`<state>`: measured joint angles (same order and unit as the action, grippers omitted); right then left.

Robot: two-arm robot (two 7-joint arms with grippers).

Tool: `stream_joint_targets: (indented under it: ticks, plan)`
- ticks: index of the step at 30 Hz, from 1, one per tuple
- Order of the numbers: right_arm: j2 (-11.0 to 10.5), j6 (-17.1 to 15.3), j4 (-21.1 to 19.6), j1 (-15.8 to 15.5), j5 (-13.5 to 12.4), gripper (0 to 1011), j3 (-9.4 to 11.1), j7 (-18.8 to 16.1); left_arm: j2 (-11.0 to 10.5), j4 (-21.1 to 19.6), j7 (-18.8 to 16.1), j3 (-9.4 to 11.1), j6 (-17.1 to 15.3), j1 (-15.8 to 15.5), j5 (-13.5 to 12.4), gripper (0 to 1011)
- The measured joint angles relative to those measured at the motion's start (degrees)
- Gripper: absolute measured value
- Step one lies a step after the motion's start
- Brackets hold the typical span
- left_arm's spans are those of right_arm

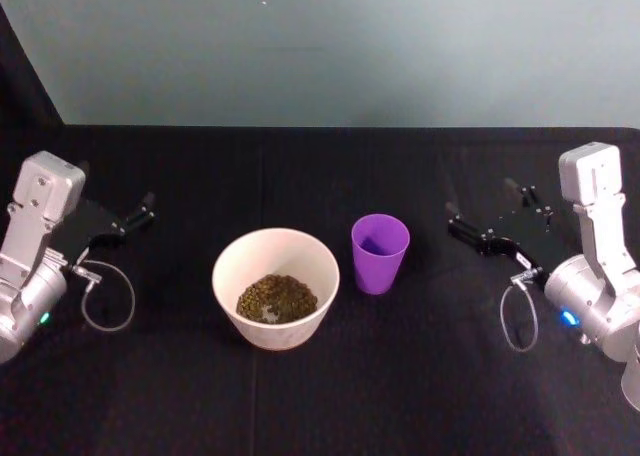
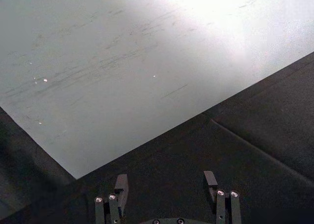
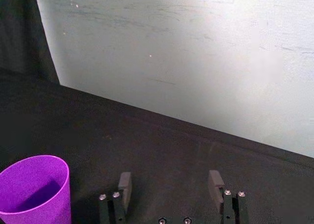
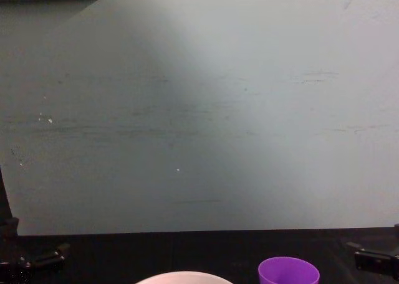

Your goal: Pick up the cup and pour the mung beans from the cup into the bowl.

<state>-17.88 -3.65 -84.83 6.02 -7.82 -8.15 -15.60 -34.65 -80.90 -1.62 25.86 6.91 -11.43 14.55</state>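
Two things sit mid-table on the black cloth: the bowl and, just to its right without touching, the purple cup, standing upright. Mung beans are heaped in the bottom of the bowl. From the head view the cup looks empty, though shadow hides the very bottom.

The left gripper hangs out at the far left, well away from the bowl, fingers spread with nothing in them; the wrist view shows both fingertips apart over bare cloth. The right gripper is off to the right of the cup, also spread and holding nothing.

From the chest camera you barely get anything: just the bowl's rim and the cup's top, cut off at the bottom edge.
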Motion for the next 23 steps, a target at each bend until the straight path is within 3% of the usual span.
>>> stream_joint_targets:
  ticks: [23]
  plan:
    - [0.0, 0.0, 0.0, 0.0, 0.1, 1004, 0.0, 0.0, 0.0, 0.0, 0.0, 0.0, 0.0, 0.0, 0.0, 1000]
